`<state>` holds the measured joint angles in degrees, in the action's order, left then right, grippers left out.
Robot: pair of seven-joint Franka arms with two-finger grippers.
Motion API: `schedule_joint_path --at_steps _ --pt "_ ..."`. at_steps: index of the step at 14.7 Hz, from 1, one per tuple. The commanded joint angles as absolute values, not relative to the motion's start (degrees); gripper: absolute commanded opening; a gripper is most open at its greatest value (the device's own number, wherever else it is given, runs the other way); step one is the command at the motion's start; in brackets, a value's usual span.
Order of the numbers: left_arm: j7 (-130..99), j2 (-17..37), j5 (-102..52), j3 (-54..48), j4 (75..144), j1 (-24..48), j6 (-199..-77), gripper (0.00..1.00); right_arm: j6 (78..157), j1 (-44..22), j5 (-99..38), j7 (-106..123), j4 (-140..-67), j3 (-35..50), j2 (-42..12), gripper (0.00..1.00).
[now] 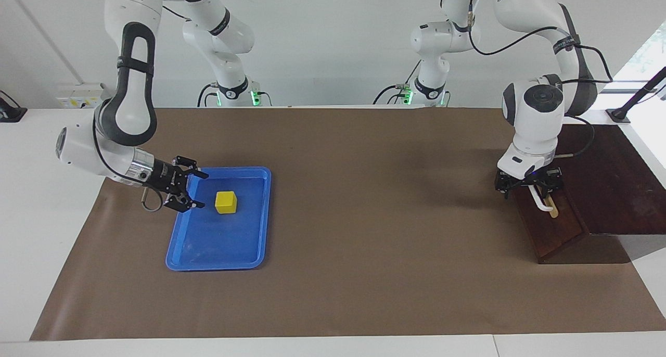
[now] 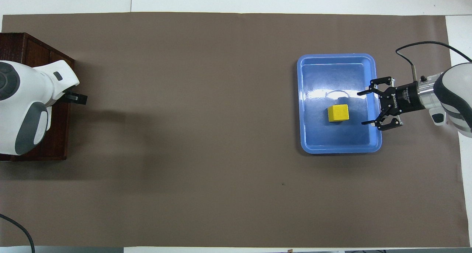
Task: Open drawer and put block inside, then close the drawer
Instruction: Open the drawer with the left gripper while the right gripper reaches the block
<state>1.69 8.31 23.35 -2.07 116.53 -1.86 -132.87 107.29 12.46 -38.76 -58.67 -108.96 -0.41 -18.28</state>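
Note:
The yellow block (image 1: 226, 202) (image 2: 338, 113) lies in a blue tray (image 1: 218, 260) (image 2: 335, 56). My right gripper (image 1: 199, 190) (image 2: 363, 108) hangs open over the tray's rim at the right arm's end of the table. It points down at a slant towards the block with a gap between them and holds nothing. The drawer (image 1: 556, 229) sits pushed in, in its dark wooden box (image 1: 614, 180) (image 2: 35, 48). My left gripper (image 1: 529, 189) is open in front of the drawer, its fingers either side of the top end of the white handle (image 1: 543, 205). In the overhead view the wrist hides the handle.
A brown mat (image 1: 364, 216) (image 2: 202, 135) covers the table between the tray and the box. The box stands at the left arm's end of the table, partly off the mat. White table edges run around the mat.

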Motion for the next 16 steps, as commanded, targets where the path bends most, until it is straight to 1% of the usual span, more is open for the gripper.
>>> schedule_joint_path --at_steps 1,6,8,10,16 --pt "1.3 8.5 24.5 -2.3 118.0 -2.4 -135.0 1.0 110.3 13.4 -41.4 -55.6 -110.7 0.2 -18.7 1.0" --pt "-5.3 8.6 24.3 -2.3 116.6 4.3 -132.5 1.0 113.7 12.4 -44.3 -52.6 -113.0 0.2 -19.9 1.0" --pt "-8.8 8.6 24.3 -2.3 116.2 7.1 -131.1 1.0 114.1 12.3 -44.6 -51.9 -113.6 0.2 -19.9 1.0" --pt "-11.8 8.6 24.1 -2.4 116.0 9.5 -130.3 1.0 116.2 12.2 -44.9 -51.8 -114.9 0.3 -19.7 1.0" --pt "-14.4 8.5 22.1 -2.4 116.0 14.2 -129.5 1.0 120.4 10.4 -47.3 -49.8 -117.8 0.3 -19.3 1.0"
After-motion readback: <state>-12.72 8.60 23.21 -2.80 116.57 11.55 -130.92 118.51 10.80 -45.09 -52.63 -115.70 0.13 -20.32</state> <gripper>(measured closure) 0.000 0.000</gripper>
